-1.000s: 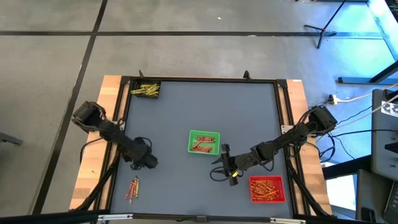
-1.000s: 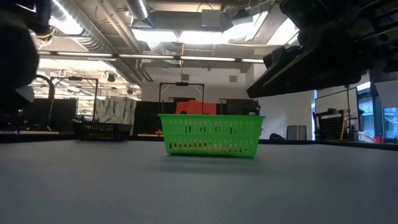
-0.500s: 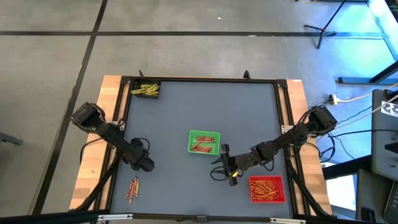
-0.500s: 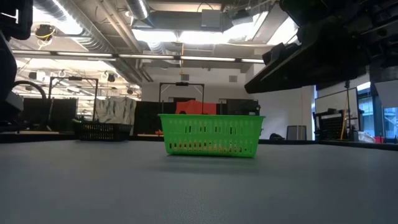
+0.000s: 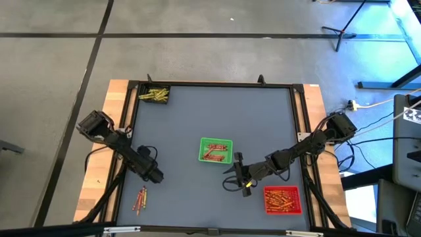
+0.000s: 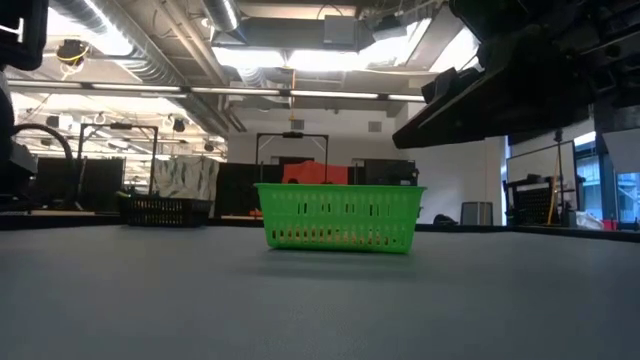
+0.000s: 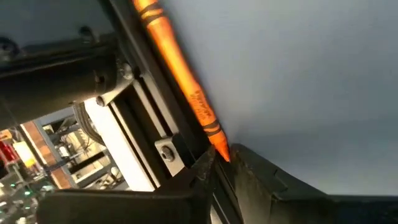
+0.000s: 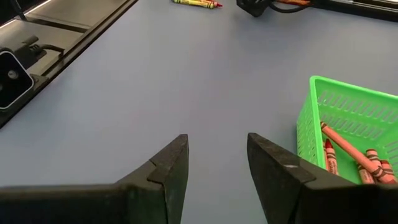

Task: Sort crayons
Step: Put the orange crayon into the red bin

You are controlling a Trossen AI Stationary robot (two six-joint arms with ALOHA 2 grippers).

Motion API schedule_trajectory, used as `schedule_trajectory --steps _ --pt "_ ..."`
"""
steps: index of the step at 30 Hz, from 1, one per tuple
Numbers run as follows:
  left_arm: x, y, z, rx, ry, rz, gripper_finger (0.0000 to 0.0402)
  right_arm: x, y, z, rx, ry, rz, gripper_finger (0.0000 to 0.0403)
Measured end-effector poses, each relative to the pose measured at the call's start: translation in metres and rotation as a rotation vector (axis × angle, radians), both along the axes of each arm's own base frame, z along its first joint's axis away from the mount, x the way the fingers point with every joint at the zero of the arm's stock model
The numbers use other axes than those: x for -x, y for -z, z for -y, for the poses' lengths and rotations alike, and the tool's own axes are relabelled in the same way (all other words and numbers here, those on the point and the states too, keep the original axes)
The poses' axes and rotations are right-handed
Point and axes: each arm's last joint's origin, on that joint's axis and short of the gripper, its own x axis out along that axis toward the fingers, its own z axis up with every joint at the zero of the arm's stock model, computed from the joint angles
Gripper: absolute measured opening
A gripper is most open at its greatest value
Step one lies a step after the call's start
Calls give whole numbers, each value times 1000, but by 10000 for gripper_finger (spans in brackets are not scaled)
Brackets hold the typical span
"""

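Observation:
My left gripper (image 5: pixel 154 176) hovers low near the table's left rail, shut on an orange crayon (image 7: pixel 180 74) that sticks out across the line of the fingers. Loose crayons (image 5: pixel 140 199), red, orange and yellow, lie on the mat close to it at the near left. The green tray (image 5: pixel 216 150) in the middle holds orange and red crayons (image 8: pixel 354 155). The red tray (image 5: pixel 283 199) at the near right holds many orange ones. Beside the green tray, my right gripper (image 8: pixel 217 155) is open with nothing between its fingers. My left gripper pinches the orange crayon by its pointed end (image 7: pixel 219 144) between its two fingers. The crayon stands across the line of the fingers. The gripper slants downward. Whether the crayon's far end touches the mat I cannot tell.
A dark tray (image 5: pixel 153 95) with yellow and green crayons stands in the far left corner. A black rail (image 7: pixel 155 118) borders the mat beside my left gripper. The mat between the green tray and the left arm is bare grey.
My left gripper has sunk a little and shifted toward the near left, closer to the loose crayons, while its wrist rolled. My right arm has kept still.

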Motion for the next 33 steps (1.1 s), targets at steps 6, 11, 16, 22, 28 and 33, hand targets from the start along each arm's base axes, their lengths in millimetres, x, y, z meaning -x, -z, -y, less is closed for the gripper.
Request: schedule_trajectory --steps 6,11,16,22,28,33 --pt "-3 -1 -4 -153 119 78 32 0 0 0 3 -1 0 160" --pt "-9 -3 -5 -297 262 205 26 0 0 0 4 -1 0 160" --pt "-29 -14 6 -338 371 346 25 0 0 0 8 -3 1 160" --pt "-46 -38 15 -304 411 304 25 0 0 0 9 -3 1 160" --pt "-56 -66 10 -194 362 340 49 0 0 0 8 -3 1 160" --pt "-52 -86 -18 -114 316 437 107 0 0 0 6 -2 0 160"
